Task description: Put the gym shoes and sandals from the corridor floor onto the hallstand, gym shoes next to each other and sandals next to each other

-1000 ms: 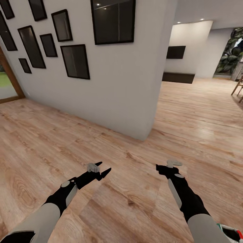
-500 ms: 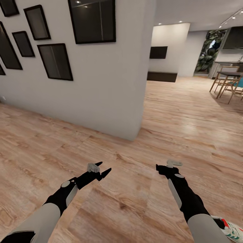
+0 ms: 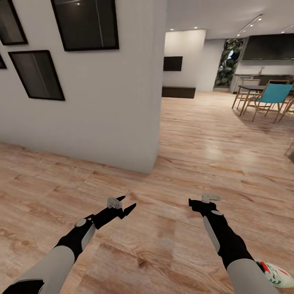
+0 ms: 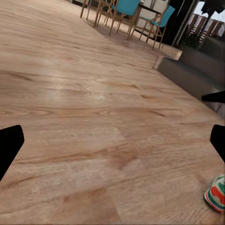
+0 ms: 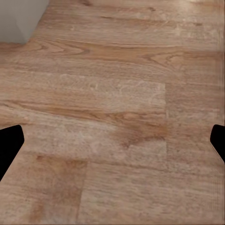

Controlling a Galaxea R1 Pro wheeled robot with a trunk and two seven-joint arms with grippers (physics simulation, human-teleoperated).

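One gym shoe (image 3: 277, 274) is in sight, lying on the corridor floor (image 3: 163, 245) at the near right of the head view, close beside the robot's right forearm and partly cut off by the frame. Its white upper, green stripes and red-orange patch are visible; the left wrist view catches its striped end (image 4: 215, 193) at the frame's edge.

By my judgement the shoe is light, with a soft, yielding upper over a stiffer rubber sole, not fragile and not very slippery. A sensible hold would be across the heel collar or the side wall near the opening, where the fingers can pinch one layer of material; the laces would be a poor hold.

Two arms reach forward over the bare planks. The left gripper (image 3: 124, 207) hovers above the floor with its two dark fingers spread apart and nothing between them. The right gripper (image 3: 196, 201) also hovers low over the floor, well ahead of the shoe; both wrist views show dark fingertips at opposite edges with only wood grain between, so it too is parted and holding nothing.

Further off, a white wall (image 3: 114, 102) carries three dark picture frames (image 3: 85, 24). Beyond its corner the floor runs to a dining area with at least two wooden chairs (image 3: 269, 98), one with a teal seat, beside a table (image 3: 249, 87).
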